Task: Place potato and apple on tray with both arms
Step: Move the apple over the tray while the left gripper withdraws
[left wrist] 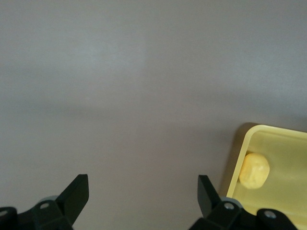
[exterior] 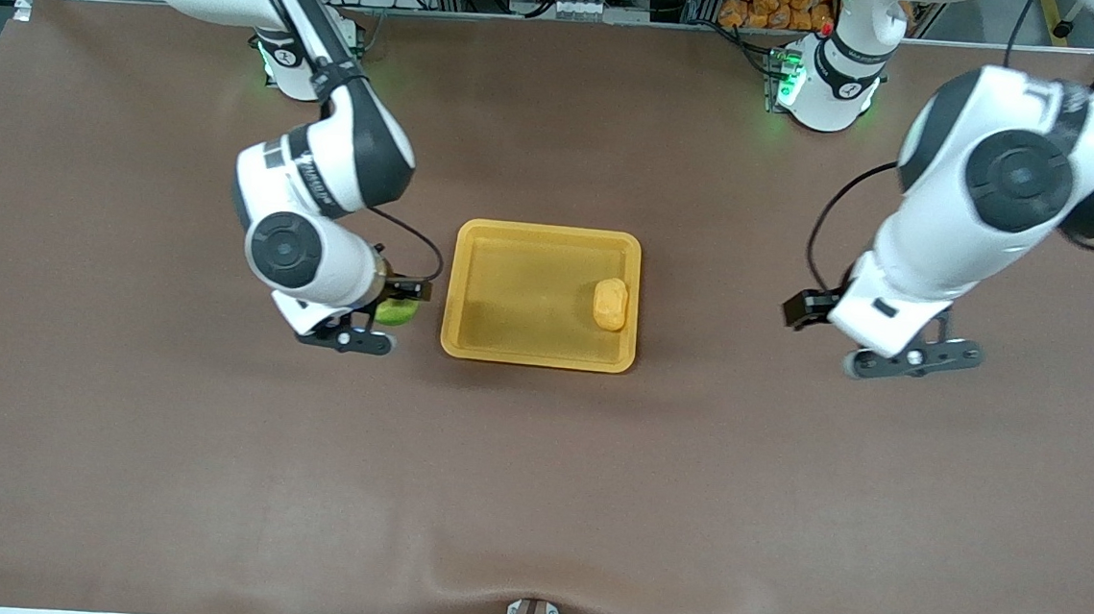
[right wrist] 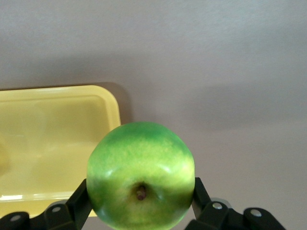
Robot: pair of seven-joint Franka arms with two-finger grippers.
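1. Tray (exterior: 548, 240): yellow-orange, sits mid-table between the two arms. You see the potato (exterior: 611, 304) lying inside it, close to the rim at the left arm's end.

2. Right gripper (exterior: 382, 320): hangs over bare table just beside the tray rim at the right arm's end. Its fingers (right wrist: 81, 199) are clamped on the apple (right wrist: 141, 175). In the right wrist view the apple fills the gap betw. the fingers, stem dimple facing the camera, tray corner (right wrist: 108, 103) just beside it. Apple is off the table surface and not yet over the tray.

3. Left gripper (left wrist: 143, 194): fingers spread wide, holding nothing. It hangs over bare table toward the left arm's end, well apart from the tray. Left wrist view shows the potato (left wrist: 254, 170) in the tray corner (left wrist: 247, 136).

4. Obstructions: nothing lies betw. the apple and the tray. The brown table surface lies flat, with a metal bracket at the edge nearest the front camera.

5. Surroundings: cables and an orange pile (exterior: 778, 1) sit past the table edge, by the arm bases.

6. Markings: a small round logo shows on each arm base; no text you can read.
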